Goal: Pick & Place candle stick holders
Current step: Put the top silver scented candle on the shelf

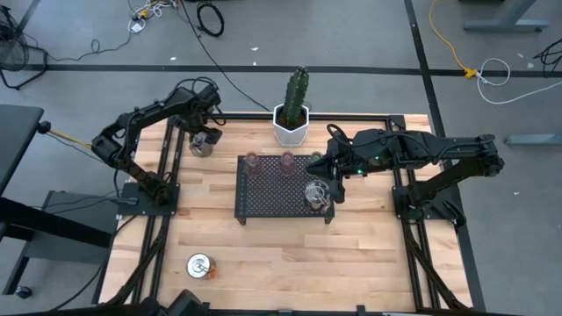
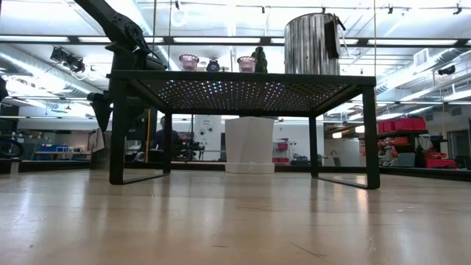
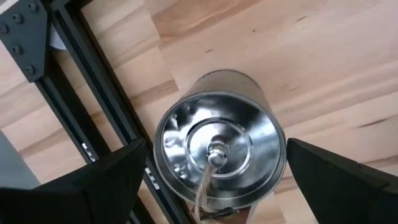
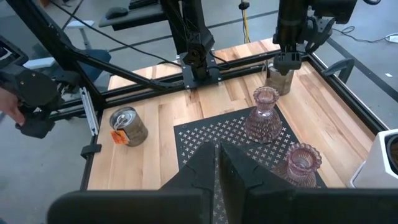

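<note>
Shiny silver holder [image 3: 219, 149], mirror-bright with a knob inside, sits between the wide-open, empty left gripper [image 3: 214, 180]; right gripper [image 4: 217, 165] is closed, empty.

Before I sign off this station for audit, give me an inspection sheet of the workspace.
Surface: pale wooden table, black frame rails.
Job's things: shiny silver metal holder under the left gripper; another on the black mesh tray at; a third lying near the front edge; pink glass holders on the tray.
Clutter: white hexagonal cactus pot.
Grippers: left gripper open around the holder; right gripper shut, empty, above the tray.
Cables: black and yellow cables on the floor.
Surroundings: workshop room.
</note>
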Controlling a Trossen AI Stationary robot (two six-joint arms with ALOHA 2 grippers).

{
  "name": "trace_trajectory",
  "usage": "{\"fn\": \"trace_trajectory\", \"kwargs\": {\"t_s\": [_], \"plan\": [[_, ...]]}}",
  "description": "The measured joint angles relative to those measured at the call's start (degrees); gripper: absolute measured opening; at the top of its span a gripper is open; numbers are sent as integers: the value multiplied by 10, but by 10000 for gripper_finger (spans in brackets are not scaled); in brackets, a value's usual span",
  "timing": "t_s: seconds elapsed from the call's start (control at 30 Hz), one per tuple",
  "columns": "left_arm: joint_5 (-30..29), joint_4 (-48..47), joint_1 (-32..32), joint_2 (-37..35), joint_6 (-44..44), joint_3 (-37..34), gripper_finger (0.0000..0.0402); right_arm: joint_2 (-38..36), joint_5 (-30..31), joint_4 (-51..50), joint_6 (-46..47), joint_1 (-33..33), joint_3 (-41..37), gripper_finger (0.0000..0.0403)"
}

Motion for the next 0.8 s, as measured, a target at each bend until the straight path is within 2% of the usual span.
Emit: {"fn": "trace_trajectory", "kwargs": {"t_s": [0.63,0.8], "plan": [[18,24,0,-2,-3,-33,387,0,0,0,0,0,0,23],[18,23,0,-1,-3,-33,372,0,0,0,0,0,0,23]]}}
